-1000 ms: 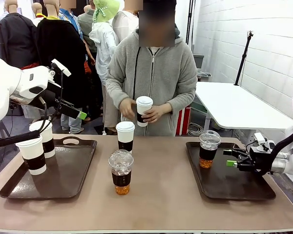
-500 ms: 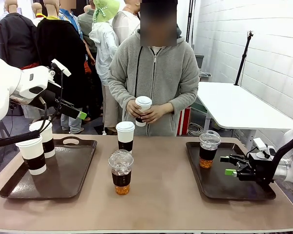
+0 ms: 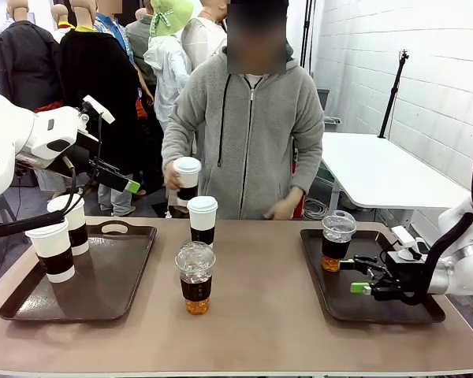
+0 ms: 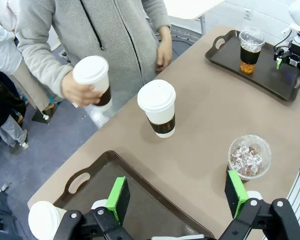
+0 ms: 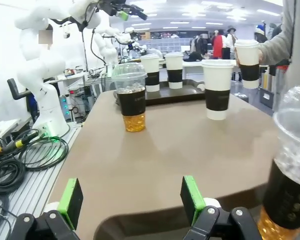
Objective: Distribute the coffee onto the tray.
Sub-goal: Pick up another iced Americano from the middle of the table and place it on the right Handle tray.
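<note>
Middle dome-lidded cup upright, lid up — left end effector and right end effector both wide.

The person's hand now holds the white paper cup out toward picture left; the right gripper sits farther in over the right-hand tray.

This is a robotics lab set in a large indoor hall. At the right of the front view, a white-painted block wall stands behind a plain white table and a black equipment stand. In the right wrist view, coiled cables lie on a slotted metal platform at lower left, and bright ceiling lights run across the top.
</note>
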Tool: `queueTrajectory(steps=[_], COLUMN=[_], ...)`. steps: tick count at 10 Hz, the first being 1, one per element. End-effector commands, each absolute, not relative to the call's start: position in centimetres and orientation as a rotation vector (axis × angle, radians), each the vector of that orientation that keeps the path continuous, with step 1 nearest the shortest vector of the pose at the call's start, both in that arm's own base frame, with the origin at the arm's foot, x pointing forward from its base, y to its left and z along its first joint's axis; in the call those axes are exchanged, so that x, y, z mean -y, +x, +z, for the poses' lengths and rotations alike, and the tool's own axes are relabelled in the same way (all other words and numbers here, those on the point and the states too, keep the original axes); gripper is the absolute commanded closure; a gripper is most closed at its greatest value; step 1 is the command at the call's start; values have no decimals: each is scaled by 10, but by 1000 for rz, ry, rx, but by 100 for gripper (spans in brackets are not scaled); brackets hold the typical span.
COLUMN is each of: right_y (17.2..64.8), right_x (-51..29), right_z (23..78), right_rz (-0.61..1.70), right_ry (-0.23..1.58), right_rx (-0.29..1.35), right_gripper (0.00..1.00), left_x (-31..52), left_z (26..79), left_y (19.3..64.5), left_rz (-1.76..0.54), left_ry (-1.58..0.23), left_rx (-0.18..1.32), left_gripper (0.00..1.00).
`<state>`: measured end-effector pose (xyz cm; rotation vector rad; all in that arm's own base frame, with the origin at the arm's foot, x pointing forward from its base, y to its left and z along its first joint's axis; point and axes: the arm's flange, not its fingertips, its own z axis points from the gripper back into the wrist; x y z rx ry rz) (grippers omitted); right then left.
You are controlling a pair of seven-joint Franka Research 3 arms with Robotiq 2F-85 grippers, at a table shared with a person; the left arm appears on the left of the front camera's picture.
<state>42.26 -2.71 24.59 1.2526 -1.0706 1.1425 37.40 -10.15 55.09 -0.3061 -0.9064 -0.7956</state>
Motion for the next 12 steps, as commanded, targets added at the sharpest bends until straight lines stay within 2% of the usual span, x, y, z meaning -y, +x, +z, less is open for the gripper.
queueTrajectory(steps=[1,7,11,12], right_y=[416,416,418,424], right_x=[5,-71,-78,-79], right_z=[249,245,243,240], right_rz=[1179,1151,1148,1157], right_ry=[1251,1130,1105,1131], right_rx=[1030,974,1060,998], right_gripper=[0,0,0,0], left_x=[100,100,100,100], left_z=[551,551,551,551], left_y=[375,375,375,375], left_rz=[-791,-791,-791,-791], left_ry=[-305,-305,-305,-305], left_rx=[905,905,905,905], left_gripper=[0,0,0,0])
